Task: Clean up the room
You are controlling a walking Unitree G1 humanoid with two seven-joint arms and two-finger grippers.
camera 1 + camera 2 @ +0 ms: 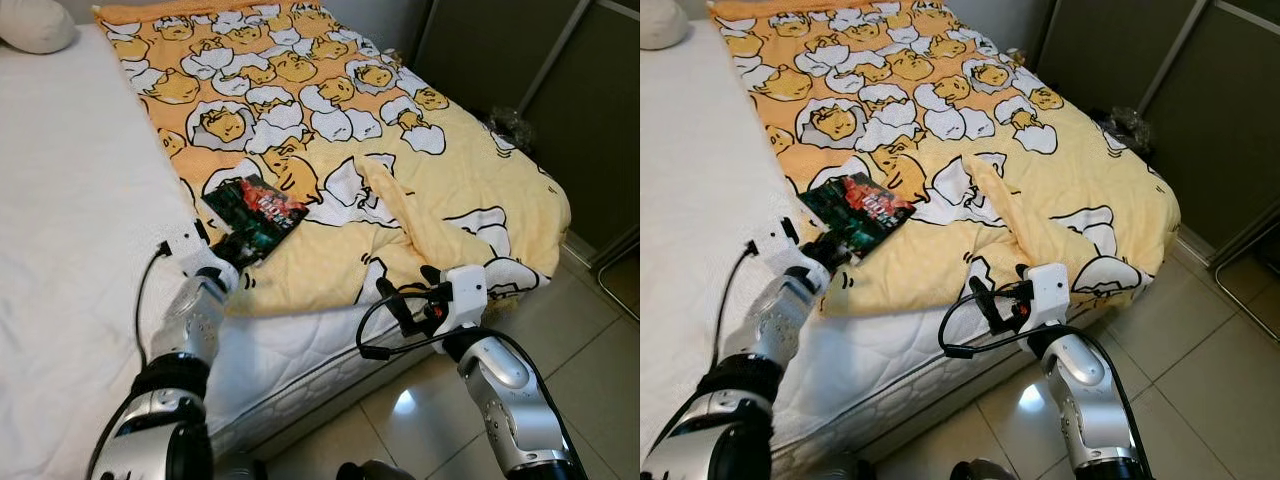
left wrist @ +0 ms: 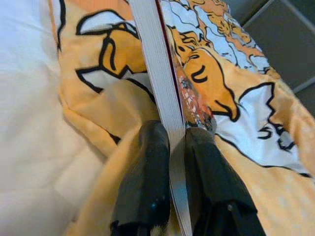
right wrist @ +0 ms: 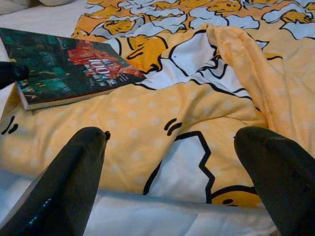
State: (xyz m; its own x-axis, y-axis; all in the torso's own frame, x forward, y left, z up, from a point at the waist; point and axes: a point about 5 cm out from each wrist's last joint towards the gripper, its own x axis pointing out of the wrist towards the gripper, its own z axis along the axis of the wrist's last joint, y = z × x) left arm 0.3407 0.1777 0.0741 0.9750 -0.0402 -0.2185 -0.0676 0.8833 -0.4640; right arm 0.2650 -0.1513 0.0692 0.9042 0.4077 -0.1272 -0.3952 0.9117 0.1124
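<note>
Bedroom: bed, cartoon blanket

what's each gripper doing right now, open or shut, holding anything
Left gripper: closed on the edge of the book held above the yellow blanket.
Right gripper: open, holding nothing, near the blanket's lower edge.

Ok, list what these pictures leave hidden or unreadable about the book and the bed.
- Book title: too small in the eye views; only "100" reads in the right wrist view.
- Book's underside: turned away from view.
- Pillow: cut off by the frame corner.
- Mattress under the blanket: covered.
- Left gripper: its wrist view crops the cover.
</note>
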